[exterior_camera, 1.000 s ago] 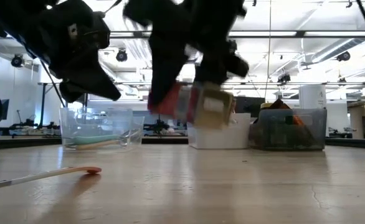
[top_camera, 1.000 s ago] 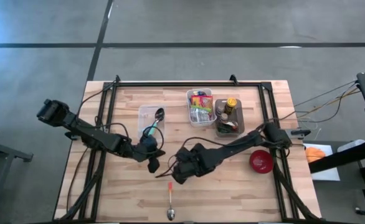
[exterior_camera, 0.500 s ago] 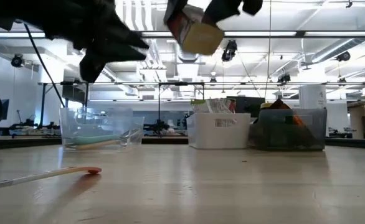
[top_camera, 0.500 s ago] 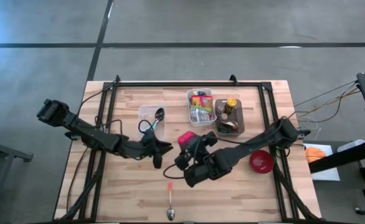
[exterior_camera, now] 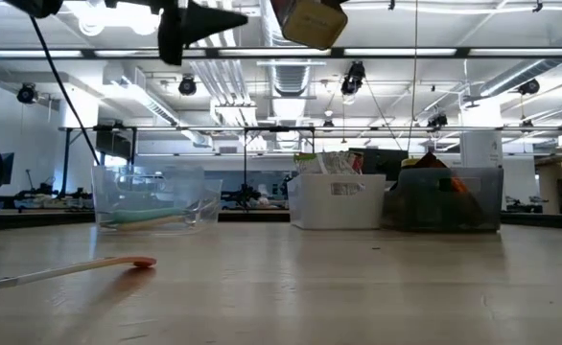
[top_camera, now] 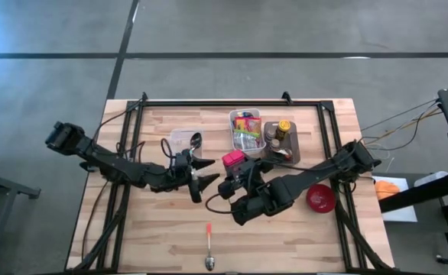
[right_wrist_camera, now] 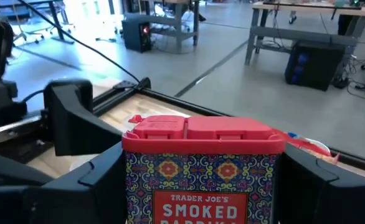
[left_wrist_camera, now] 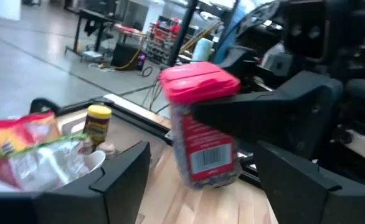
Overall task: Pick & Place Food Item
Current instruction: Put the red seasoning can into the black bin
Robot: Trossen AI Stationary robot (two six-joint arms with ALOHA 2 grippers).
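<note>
Red-lidded tin: a smoked paprika tin [right_wrist_camera: 202,167] with a patterned label, held upright, well above the table.
Holder: right gripper [top_camera: 235,174] has the tin clamped between its two fingers, which stand one on each side of it.
Tin's place: over the middle of the table [top_camera: 155,229], near the food tubs but not over them.
Left gripper: left gripper [top_camera: 201,174] hangs just beside the tin with its fingers spread and nothing between them.
Food tubs: clear tub of packets [top_camera: 246,131] and darker tub of bottles [top_camera: 282,145] sit side by side at the far edge.
Other things: red bowl [top_camera: 320,198], spoon [top_camera: 209,246], clear utensil tub [top_camera: 183,145].
Progress: pick looks done; placing is left, and the target is unclear.
</note>
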